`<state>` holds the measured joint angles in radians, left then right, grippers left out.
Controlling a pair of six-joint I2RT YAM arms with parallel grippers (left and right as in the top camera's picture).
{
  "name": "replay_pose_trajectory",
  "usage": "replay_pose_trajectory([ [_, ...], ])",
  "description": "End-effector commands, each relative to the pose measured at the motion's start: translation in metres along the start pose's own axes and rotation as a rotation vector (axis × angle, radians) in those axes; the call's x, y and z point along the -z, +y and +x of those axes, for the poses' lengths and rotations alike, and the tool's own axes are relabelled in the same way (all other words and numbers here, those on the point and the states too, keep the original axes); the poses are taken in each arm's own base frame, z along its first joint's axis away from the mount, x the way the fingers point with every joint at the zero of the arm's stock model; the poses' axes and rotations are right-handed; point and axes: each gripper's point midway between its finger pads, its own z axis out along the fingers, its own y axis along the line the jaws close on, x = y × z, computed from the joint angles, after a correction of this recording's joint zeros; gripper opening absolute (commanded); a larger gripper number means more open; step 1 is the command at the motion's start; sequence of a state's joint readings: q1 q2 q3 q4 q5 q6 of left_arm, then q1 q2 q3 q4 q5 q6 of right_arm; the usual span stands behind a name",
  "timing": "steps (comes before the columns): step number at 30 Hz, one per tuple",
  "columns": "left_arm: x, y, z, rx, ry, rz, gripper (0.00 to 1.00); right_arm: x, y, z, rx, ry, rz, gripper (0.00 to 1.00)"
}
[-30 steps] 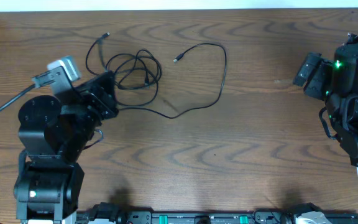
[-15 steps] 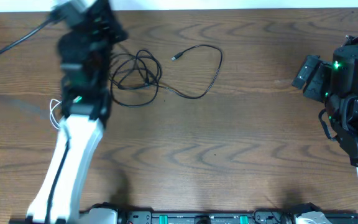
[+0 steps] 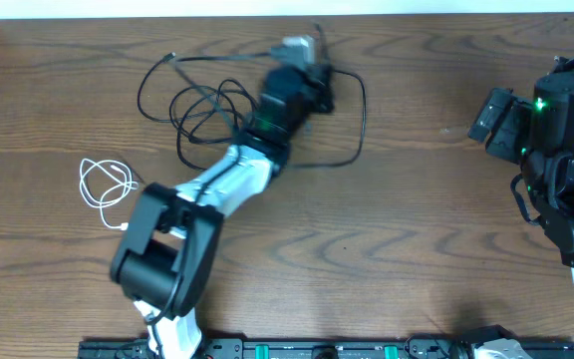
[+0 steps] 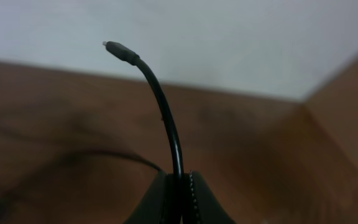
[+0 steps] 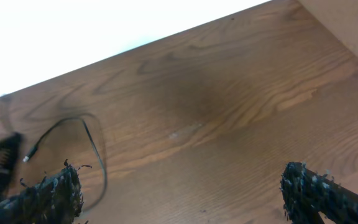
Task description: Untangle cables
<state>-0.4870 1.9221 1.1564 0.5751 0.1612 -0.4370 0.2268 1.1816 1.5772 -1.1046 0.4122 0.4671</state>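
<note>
My left gripper (image 3: 315,88) reaches to the far middle of the table and is shut on a black cable (image 4: 166,118). In the left wrist view its small plug (image 4: 120,51) sticks up above the closed fingers (image 4: 157,199). That cable curves round in a loop (image 3: 361,115) to the right of the arm. A tangle of black cables (image 3: 202,108) lies at the far left. A coiled white cable (image 3: 103,184) lies apart at the left. My right gripper (image 5: 182,193) hangs open at the right, over bare wood, with nothing between its fingers.
The right arm's bulk (image 3: 566,150) fills the right edge. The table's far edge (image 3: 417,14) runs close behind the left gripper. A black rail (image 3: 317,349) lines the near edge. The left arm's base (image 3: 162,264) stands at the near left.
The left arm has swung from the far left to the far middle, staying shut. The white cable it covered now shows. The black loop has shifted. The right arm is still.
</note>
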Motion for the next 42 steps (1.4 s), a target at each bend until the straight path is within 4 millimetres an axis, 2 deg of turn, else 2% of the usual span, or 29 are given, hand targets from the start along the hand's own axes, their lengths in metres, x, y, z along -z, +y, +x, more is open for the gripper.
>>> replay_pose_trajectory([
  [1, -0.005, -0.040, 0.034, -0.124, 0.078, 0.098, 0.08, -0.001, -0.001, -0.003, -0.012, -0.007, 0.009, 0.99],
  [3, -0.007, -0.044, 0.053, -0.182, 0.124, 0.094, 0.08, -0.004, 0.000, -0.002, -0.008, 0.002, 0.014, 0.99],
  [4, -0.007, -0.043, 0.061, -0.203, 0.145, 0.074, 0.11, -0.006, 0.000, -0.001, -0.006, 0.006, 0.016, 0.99],
  [5, -0.007, -0.038, 0.067, -0.213, 0.163, 0.043, 0.17, -0.008, 0.000, 0.000, -0.003, 0.011, 0.019, 0.99],
  [6, -0.006, -0.027, 0.073, -0.226, 0.182, -0.012, 0.29, -0.009, 0.000, 0.001, 0.000, 0.017, 0.022, 0.99],
  [9, -0.002, 0.002, 0.078, -0.252, 0.205, -0.161, 0.42, -0.011, 0.000, 0.003, 0.005, 0.028, 0.027, 0.99],
  [10, 0.000, 0.010, 0.078, -0.255, 0.210, -0.196, 0.52, -0.012, 0.001, 0.003, 0.006, 0.029, 0.027, 0.99],
  [12, 0.004, 0.015, 0.081, -0.255, 0.234, -0.219, 0.84, -0.012, 0.001, 0.003, 0.006, 0.029, 0.027, 0.99],
  [13, 0.007, 0.016, 0.079, -0.255, 0.242, -0.224, 0.91, -0.012, 0.001, 0.003, 0.006, 0.029, 0.027, 0.99],
  [15, 0.016, 0.012, 0.071, -0.255, 0.245, -0.228, 0.93, -0.012, 0.000, 0.004, 0.007, 0.032, 0.029, 0.99],
  [18, 0.035, -0.004, 0.044, -0.254, 0.219, -0.218, 0.93, -0.011, 0.000, 0.004, 0.006, 0.029, 0.028, 0.99],
  [22, 0.076, -0.025, 0.005, -0.273, 0.187, -0.212, 0.93, -0.011, 0.006, -0.009, -0.018, -0.020, 0.003, 0.99],
  [24, 0.098, -0.025, -0.013, -0.286, 0.166, -0.256, 0.93, -0.010, 0.012, -0.021, -0.041, -0.069, -0.021, 0.99],
  [25, 0.116, -0.022, -0.023, -0.292, 0.155, -0.302, 0.93, -0.009, 0.017, -0.032, -0.055, -0.111, -0.042, 0.99],
  [28, 0.152, -0.014, -0.037, -0.306, 0.153, -0.392, 0.93, -0.003, 0.029, -0.061, -0.049, -0.226, -0.092, 0.99],
  [32, 0.191, -0.008, -0.036, -0.321, 0.208, -0.443, 0.94, 0.013, 0.042, -0.104, -0.034, -0.406, -0.152, 0.99],
  [37, 0.218, 0.000, -0.022, -0.334, 0.295, -0.477, 0.94, 0.047, 0.053, -0.158, -0.017, -0.660, -0.202, 0.99],
  [39, 0.223, 0.004, -0.015, -0.340, 0.333, -0.492, 0.94, 0.057, 0.054, -0.170, 0.006, -0.724, -0.202, 0.99],
  [42, 0.227, 0.010, -0.006, -0.347, 0.380, -0.511, 0.94, 0.059, 0.052, -0.169, 0.105, -0.734, -0.163, 0.99],
])
